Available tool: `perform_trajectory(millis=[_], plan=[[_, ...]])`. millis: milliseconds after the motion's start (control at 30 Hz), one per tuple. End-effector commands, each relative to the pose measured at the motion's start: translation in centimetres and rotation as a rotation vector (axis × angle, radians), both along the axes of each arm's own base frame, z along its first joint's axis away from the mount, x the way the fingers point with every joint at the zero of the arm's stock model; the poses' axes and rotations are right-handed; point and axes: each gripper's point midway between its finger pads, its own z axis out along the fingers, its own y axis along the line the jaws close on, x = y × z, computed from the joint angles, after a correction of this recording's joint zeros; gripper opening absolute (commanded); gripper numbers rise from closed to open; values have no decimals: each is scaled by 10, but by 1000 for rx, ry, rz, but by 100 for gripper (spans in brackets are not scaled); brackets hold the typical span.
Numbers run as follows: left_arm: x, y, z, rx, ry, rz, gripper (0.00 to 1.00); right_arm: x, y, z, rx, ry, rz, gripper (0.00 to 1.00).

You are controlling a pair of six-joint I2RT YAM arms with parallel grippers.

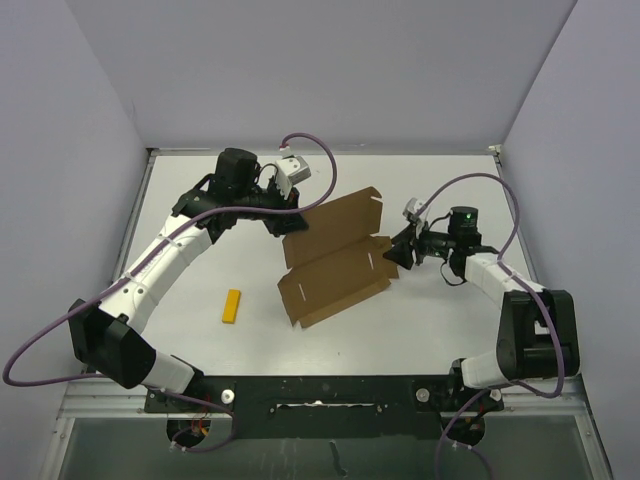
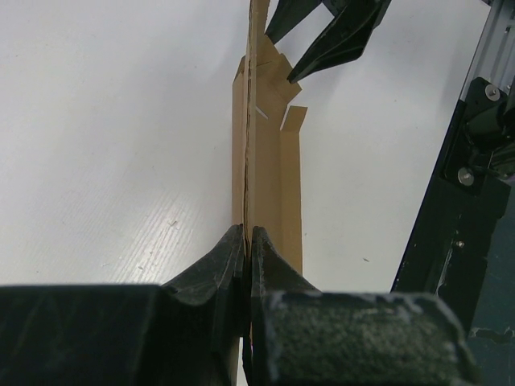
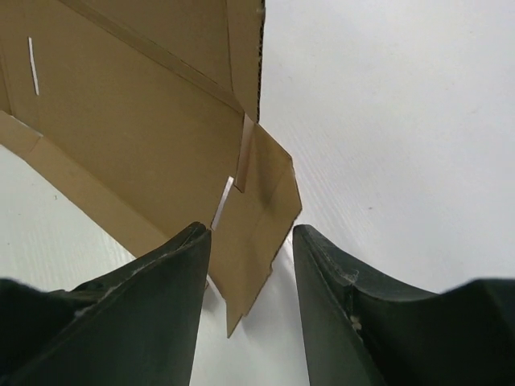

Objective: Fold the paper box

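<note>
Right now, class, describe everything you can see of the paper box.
The paper box is plain brown corrugated cardboard, an unfolded sheet with creases, slits and small end flaps. It sits mid-table, bent along a long crease, with one panel raised and the other lower toward the surface. The left pincer is shut on one edge. The right pincer stands open around an end flap, apparently without squeezing it.

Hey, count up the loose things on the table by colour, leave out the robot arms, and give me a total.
Brown: 1, the paper box
Yellow: 1, the small yellow bar
Total: 2
</note>
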Motion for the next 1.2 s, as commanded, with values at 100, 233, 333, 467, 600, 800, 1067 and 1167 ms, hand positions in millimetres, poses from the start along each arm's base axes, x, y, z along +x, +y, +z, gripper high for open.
perform_trajectory(millis=[100,233,333,467,600,800,1067,1167], plan=[[0,-2,27,-51,-83,-30,0,11,3,2,-17,46,10,50],[-1,-2,28,-53,-88,-33,0,13,1,0,-31,49,1,51],[-2,-2,28,-53,-88,-34,0,14,-5,5,-26,50,5,52],[-2,-2,29,-56,-92,-34,0,12,-16,17,-2,41,14,54],[-2,-2,29,-58,-90,-37,0,13,-18,12,14,93,9,57],[-3,-3,29,-63,-91,-41,0,11,-1,-2,3,164,45,58],[-4,-3,30,-65,-92,-45,0,21,5,-18,-19,211,27,28],[-4,-3,31,-66,-94,-45,0,20,9,-8,-6,157,52,0]])
